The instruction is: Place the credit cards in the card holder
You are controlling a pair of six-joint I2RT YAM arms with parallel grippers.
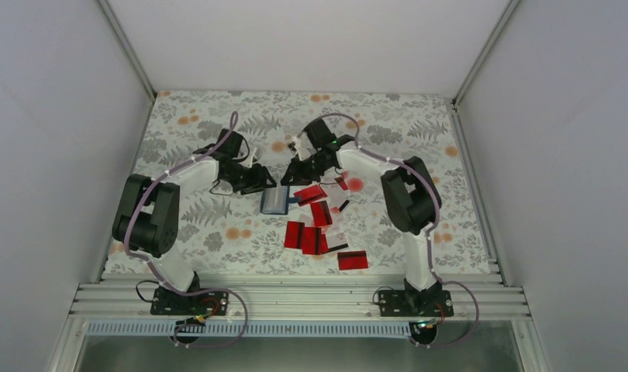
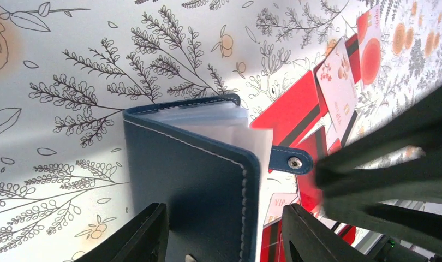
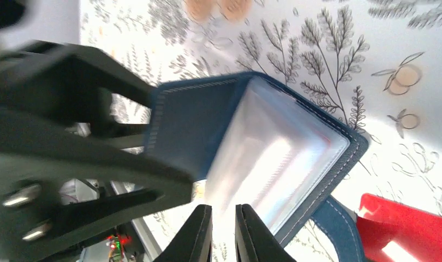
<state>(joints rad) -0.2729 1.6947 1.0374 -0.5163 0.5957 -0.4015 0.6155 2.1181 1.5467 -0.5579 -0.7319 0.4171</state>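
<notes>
The dark navy card holder point(image 1: 274, 201) lies half open on the floral cloth, its clear sleeves fanned up. In the left wrist view the holder point(image 2: 191, 180) has its cover between my left gripper's point(image 2: 221, 232) part-open jaws, and the right jaw stands clear of the stitched edge. My right gripper point(image 3: 223, 221) has only a narrow gap, with its tips at the lower edge of the holder's clear sleeves point(image 3: 279, 158) and no card in it. The credit cards point(image 1: 319, 229), mostly red, lie scattered just right of the holder. They also show in the left wrist view point(image 2: 292, 112).
The snap strap point(image 2: 291, 161) sticks out of the holder toward the cards. The two grippers point(image 1: 266, 184) point(image 1: 291, 177) sit very close together over the holder. One red card point(image 1: 352, 260) lies apart near the front edge. White walls enclose the table.
</notes>
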